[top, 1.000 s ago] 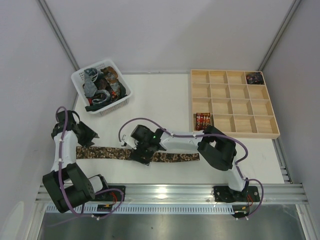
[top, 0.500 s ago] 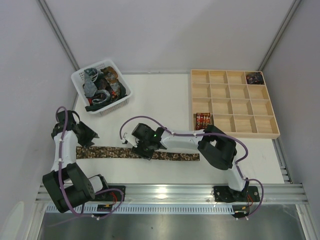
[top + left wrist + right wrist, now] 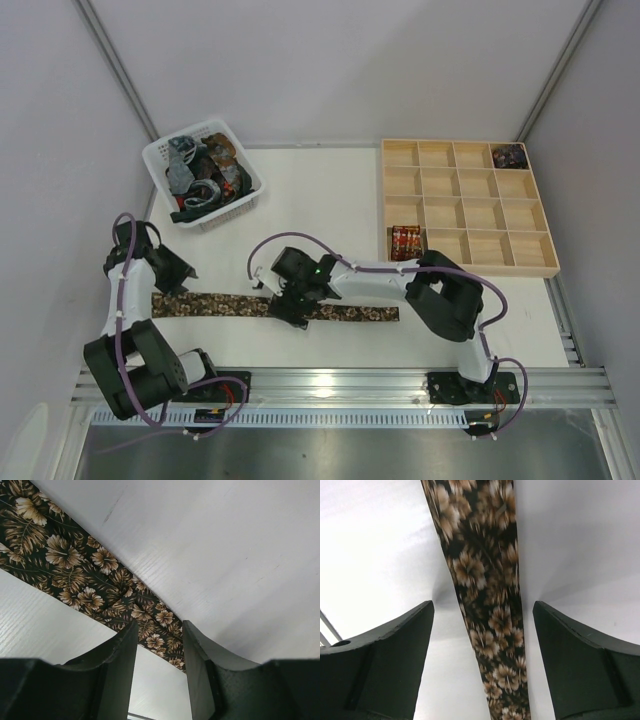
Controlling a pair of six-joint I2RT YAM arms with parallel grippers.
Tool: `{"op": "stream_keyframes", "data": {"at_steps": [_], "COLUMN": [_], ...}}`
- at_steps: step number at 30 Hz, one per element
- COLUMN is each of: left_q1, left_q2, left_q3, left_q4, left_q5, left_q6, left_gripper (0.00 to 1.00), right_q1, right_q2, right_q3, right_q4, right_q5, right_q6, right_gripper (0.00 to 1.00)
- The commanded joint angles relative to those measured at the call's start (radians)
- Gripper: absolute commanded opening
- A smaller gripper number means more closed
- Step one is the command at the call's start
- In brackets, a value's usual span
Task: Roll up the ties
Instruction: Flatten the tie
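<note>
Overhead, the jaws are hidden; from the wrists both pairs are seen parted, the tie [image 3: 485,605] ungripped on the worktop [image 3: 370,540]

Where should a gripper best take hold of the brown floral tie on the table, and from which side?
Probably at its right end, coming straight down with the jaws across its width: the brown floral tie lies flat and stretched out, so only its top is reachable.

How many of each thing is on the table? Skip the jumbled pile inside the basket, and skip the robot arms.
Flat brown flowery tie: 1
Rolled ties: 2
White basket: 1
Wooden tray: 1
Total: 5
</note>
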State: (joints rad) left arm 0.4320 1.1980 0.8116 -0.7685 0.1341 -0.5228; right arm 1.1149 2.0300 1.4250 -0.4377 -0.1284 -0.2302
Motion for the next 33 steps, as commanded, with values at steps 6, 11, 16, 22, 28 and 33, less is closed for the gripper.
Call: {"op": "stream_keyframes", "data": {"at_steps": [6,11,16,22,28,33], "left_q1": [0.008,0.011,0.059,0.175,0.197,0.2], "left_q2": [0.031,0.057,0.083,0.175,0.206,0.207], "left_q3": [-0.003,-0.006,0.006,0.089,0.104,0.034], "left_q4": [0.009,0.008,-0.008,-0.025,-0.009,0.089], "left_q5": [-0.007,-0.011,-0.068,-0.232,-0.373,-0.366], "left_q6": [-0.003,-0.016,-0.02,0.047,0.076,0.081], "left_gripper": [0.46,0.46,0.46,0.4,0.38,0.32], "right_q1": [-0.05,-0.087,-0.09,-0.081,-0.079,-0.093], "right_q2": [-0.142,-0.108,-0.114,-0.188,-0.353,-0.445], "right_q3": [-0.156,-0.164,-0.14,-0.058,-0.031,-0.064], "right_q4": [0.016,0.027,0.024,-0.09,-0.145,-0.162], "right_q5": [0.003,-0.027,-0.047,0.03,0.038,0.029], "right_q6": [-0.041,-0.011,0.058,0.169,0.193,0.215], "right_gripper": [0.86,0.83,0.83,0.84,0.85,0.85]}}
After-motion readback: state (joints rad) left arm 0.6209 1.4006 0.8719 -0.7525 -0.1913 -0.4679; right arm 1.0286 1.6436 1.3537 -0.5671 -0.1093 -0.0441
